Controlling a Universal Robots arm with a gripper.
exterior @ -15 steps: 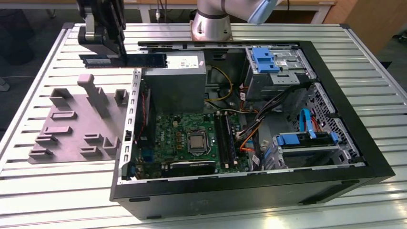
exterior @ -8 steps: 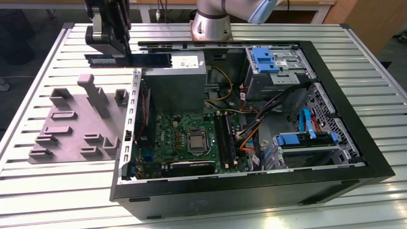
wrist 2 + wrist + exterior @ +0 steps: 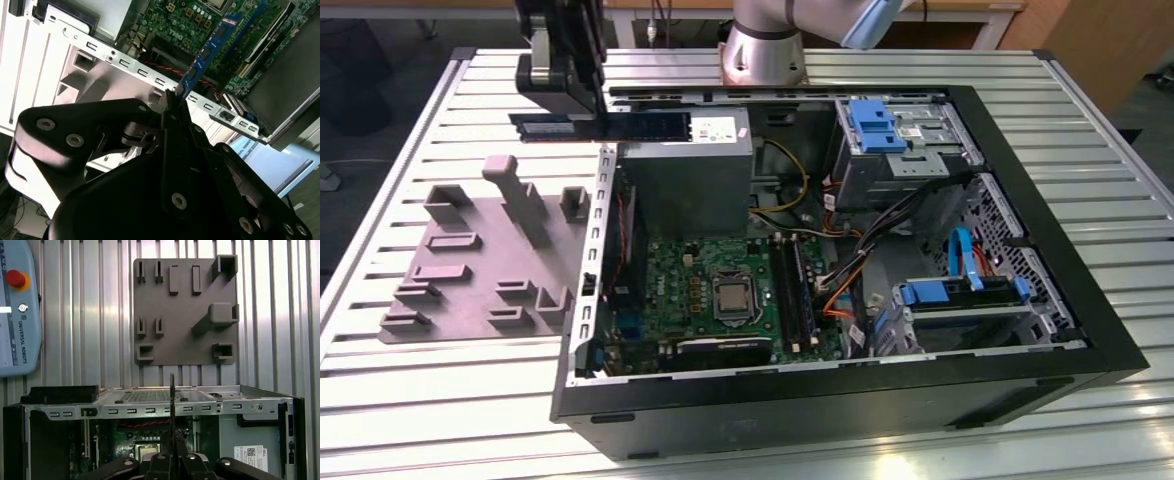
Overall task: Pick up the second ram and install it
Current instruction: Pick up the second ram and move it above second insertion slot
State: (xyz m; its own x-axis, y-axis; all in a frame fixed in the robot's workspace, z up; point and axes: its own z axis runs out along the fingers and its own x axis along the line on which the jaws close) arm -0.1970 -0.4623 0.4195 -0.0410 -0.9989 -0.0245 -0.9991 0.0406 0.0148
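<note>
- Gripping the second ram (image 3: pixel 647 126) near its middle, the end effector (image 3: pixel 564 112) hung in the upper left of that frame, clamped on the stick.
- The stick was held level and lengthwise across the frame, clear of the slatted counter (image 3: pixel 440 400), at the upper left corner of the open computer case (image 3: pixel 1067 330).
- In the second wrist view the second ram (image 3: pixel 210 50) showed as a blue board jutting from between the black fingers (image 3: pixel 176 116), with the green motherboard (image 3: pixel 200 20) beyond it.
- In the first wrist view it (image 3: pixel 172 395) appeared edge-on as a thin dark line rising from the end effector (image 3: pixel 172 452).
- A grey holder block (image 3: pixel 480 260) lay on the counter at the exterior view's left of the case.
- The motherboard (image 3: pixel 674 285) sat in the lower middle of the exterior view, long black slots (image 3: pixel 790 290) beside its socket.
</note>
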